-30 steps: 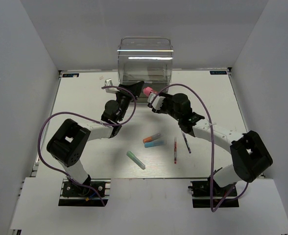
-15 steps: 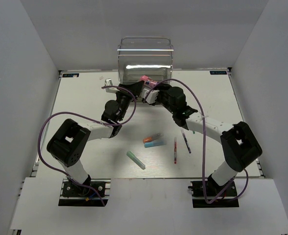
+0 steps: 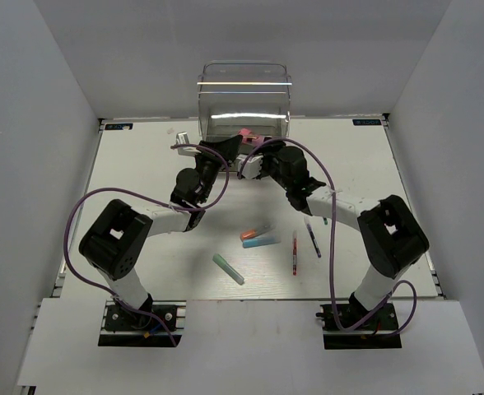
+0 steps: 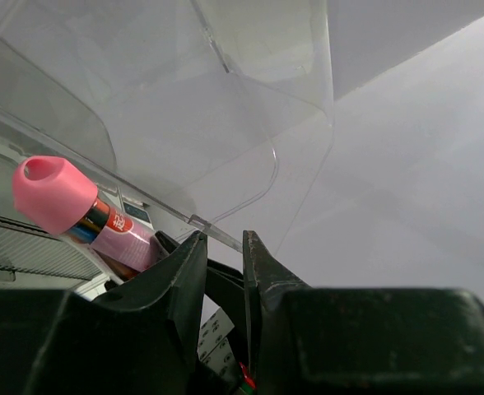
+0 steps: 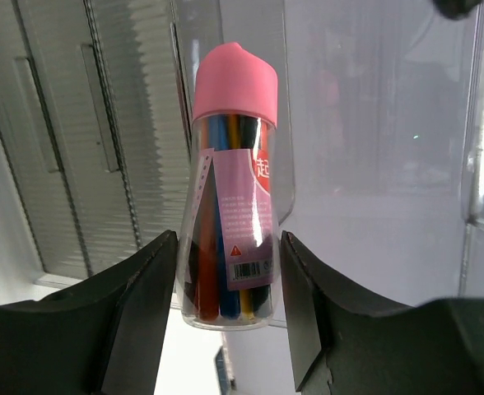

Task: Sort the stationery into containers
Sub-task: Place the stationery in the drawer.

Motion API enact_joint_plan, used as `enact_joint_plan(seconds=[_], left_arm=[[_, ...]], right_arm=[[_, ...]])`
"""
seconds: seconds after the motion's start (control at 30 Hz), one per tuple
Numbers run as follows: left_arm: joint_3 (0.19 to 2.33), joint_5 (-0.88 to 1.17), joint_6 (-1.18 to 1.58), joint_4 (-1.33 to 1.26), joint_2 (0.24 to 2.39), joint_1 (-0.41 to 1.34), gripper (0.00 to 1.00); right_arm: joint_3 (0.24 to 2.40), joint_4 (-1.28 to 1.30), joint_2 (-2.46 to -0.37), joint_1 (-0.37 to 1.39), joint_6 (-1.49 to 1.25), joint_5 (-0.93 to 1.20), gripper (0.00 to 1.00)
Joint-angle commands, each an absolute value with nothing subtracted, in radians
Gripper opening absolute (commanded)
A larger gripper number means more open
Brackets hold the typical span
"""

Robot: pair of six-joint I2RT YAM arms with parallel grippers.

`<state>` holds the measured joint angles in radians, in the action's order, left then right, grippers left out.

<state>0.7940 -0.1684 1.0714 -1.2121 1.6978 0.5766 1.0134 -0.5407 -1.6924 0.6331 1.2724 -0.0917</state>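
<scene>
The right gripper (image 5: 228,262) is clamped on the pink-capped tube of markers (image 5: 230,164) by its uncapped end, right at the organiser (image 3: 244,99) front (the left gripper (image 4: 224,251) sits beside it, nearly closed and empty). The step looks like depositing; next, probably, lift it above the top compartment's rim, then release

Pale surface with loose stationery near its middle

The white surface (image 3: 143,164) carries a clear organiser (image 3: 244,103) at its far edge. Near the centre, an orange-capped marker (image 3: 255,232) and a light blue marker (image 3: 259,242) lie side by side. A teal-green marker (image 3: 228,268) lies just nearer and left of them. To their right are a thin red pen (image 3: 294,253) and a dark pen (image 3: 313,239).
</scene>
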Motion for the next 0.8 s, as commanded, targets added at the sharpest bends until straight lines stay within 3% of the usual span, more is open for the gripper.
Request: enact_joint_plan(seconds=[0.0,0.77], left_arm=[[0.836,-0.178,1.069,-1.279,1.687,0.577,0.35],[0.836,-0.178,1.069,-1.289,1.687,0.577,0.36]], right_arm=[[1.083,-0.635,-1.697,0.611,1.363,-0.092,0.0],[1.057,-0.522,-1.743,0.581,1.73,-0.043,0.0]])
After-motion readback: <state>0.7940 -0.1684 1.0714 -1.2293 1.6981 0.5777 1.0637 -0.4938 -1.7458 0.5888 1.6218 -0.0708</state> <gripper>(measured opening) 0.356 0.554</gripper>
